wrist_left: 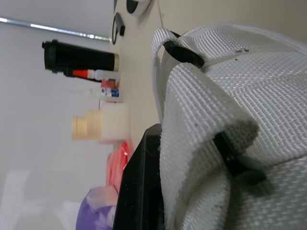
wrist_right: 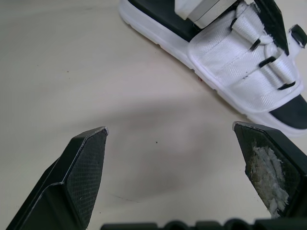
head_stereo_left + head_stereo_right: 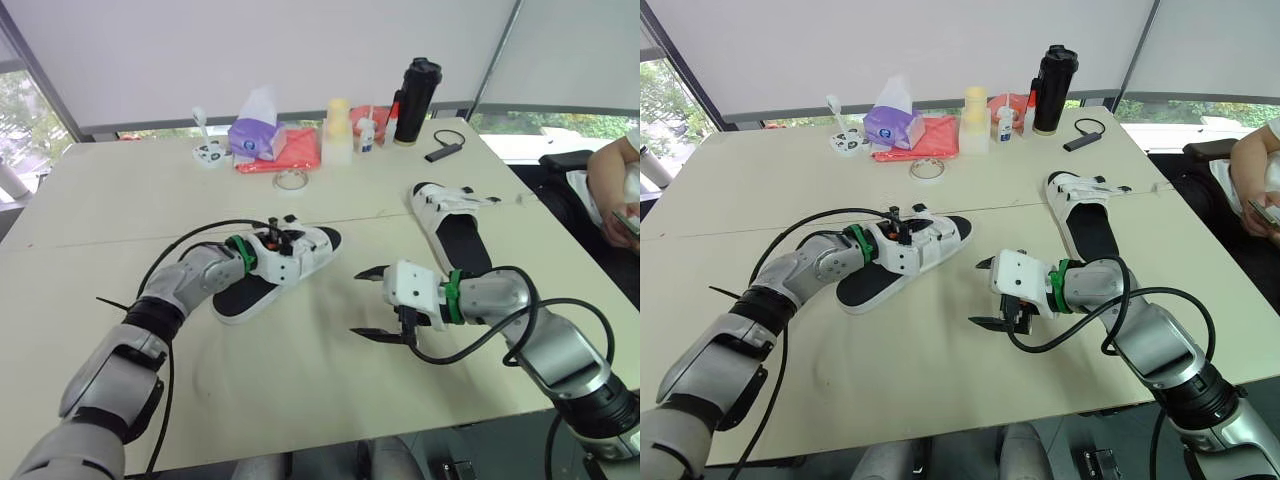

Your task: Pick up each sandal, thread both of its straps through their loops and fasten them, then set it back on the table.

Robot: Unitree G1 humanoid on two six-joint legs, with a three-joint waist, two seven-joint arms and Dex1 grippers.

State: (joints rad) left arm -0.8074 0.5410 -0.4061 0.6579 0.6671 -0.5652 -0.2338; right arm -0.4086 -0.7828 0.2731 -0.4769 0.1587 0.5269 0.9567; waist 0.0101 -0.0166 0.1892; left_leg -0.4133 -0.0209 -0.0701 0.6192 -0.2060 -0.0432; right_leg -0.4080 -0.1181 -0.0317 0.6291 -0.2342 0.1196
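Sandal, white mesh straps over black footbed, clamped in left hand; right hand spread apart.

The sandal has straps of white woven cloth; its loops are matt black plastic; the table is smooth and matt; the right end effector has cross-hatched fingers.

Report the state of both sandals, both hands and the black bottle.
Near sandal, sole down on the table.
Far sandal, sole down, one strap end sticking out loose.
Left hand, on the near sandal's straps.
Right hand, open, holding nothing.
Black bottle, upright, lid on.
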